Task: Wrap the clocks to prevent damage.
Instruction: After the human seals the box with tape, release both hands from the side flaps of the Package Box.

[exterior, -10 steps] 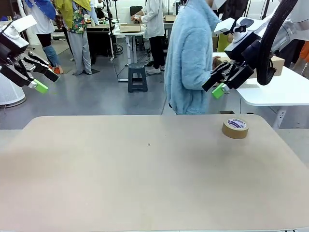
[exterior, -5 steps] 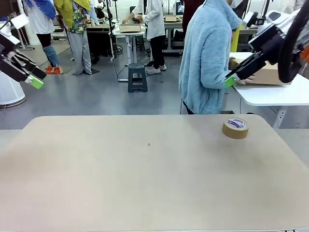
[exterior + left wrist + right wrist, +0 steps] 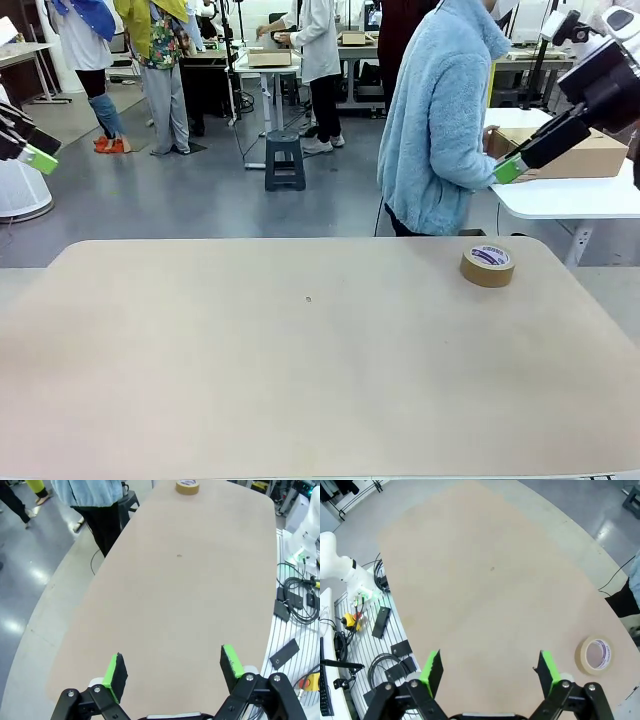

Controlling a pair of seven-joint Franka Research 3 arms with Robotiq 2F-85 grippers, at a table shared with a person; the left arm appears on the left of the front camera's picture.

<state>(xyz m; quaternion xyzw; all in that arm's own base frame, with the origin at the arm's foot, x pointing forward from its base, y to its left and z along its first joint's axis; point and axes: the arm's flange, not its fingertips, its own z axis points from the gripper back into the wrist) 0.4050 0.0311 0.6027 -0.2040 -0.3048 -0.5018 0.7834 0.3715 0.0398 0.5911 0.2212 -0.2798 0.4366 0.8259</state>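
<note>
Left claw [image 3: 172,666] and right claw [image 3: 490,669] (both raised) wide open

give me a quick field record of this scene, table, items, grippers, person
table: light beige table, bare apart from one item
item: roll of brown tape lying flat near the far right corner
clocks: none on the table
left gripper: open, raised above the table, holding nothing
right gripper: open, raised above the table, holding nothing
person: person in a light blue fleece beyond the far edge, turned to a cardboard box on a white side table
</note>
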